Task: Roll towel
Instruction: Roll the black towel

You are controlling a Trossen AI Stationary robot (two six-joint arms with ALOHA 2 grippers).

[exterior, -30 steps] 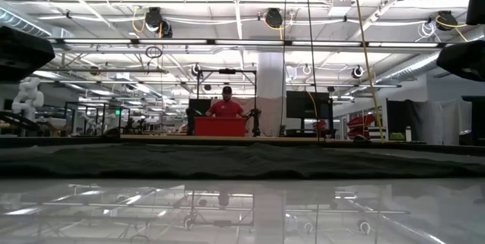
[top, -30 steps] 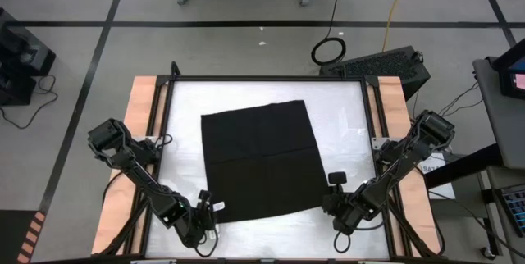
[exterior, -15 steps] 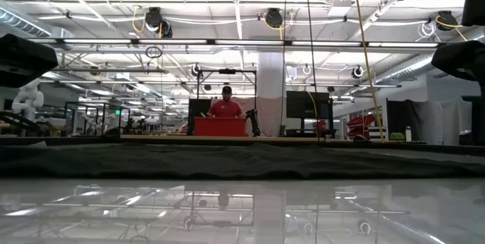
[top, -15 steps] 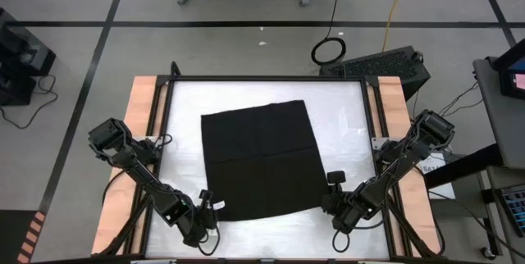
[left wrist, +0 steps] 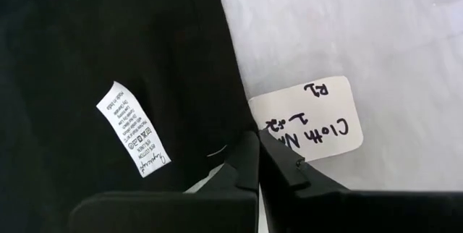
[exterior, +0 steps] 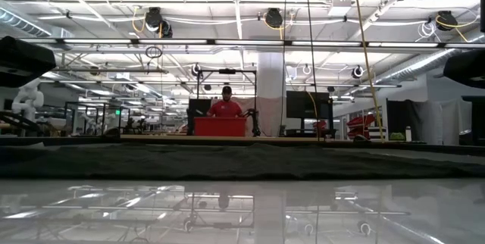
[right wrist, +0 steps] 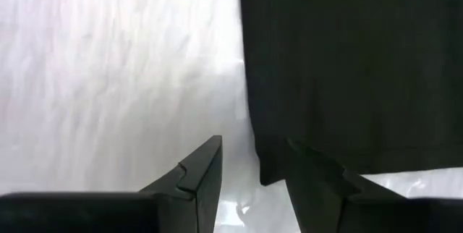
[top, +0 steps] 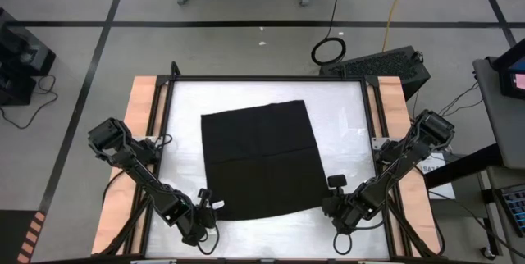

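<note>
The black towel (top: 262, 161) lies spread flat on the white tabletop (top: 344, 116), and its white tag (left wrist: 134, 139) shows near the near left corner. My left gripper (top: 205, 202) is at that corner, its fingertips (left wrist: 255, 146) shut together on the cloth's edge. My right gripper (top: 331, 193) is at the near right corner and stands open (right wrist: 257, 150). One of its fingers is over bare table and the other over the cloth, with the corner (right wrist: 262, 176) between them. I cannot tell whether it touches the cloth. My left gripper pinches the towel's near left corner (left wrist: 244, 126) between its two fingertips. It comes slanting down from the table's near left. The fingertips cover the exact spot, so one layer or several cannot be told. The towel still lies flat on the table.
A white handwritten label (left wrist: 311, 124) lies on the table right beside the left fingertips. Wooden side boards (top: 139, 133) and a dark frame border the tabletop. Bare table lies all around the towel. A person in red (exterior: 226, 107) stands far off in the room behind.
My left gripper has shut on the towel's near left corner without moving away. My right gripper has tipped slightly in place and stays open. The towel lies as before.
</note>
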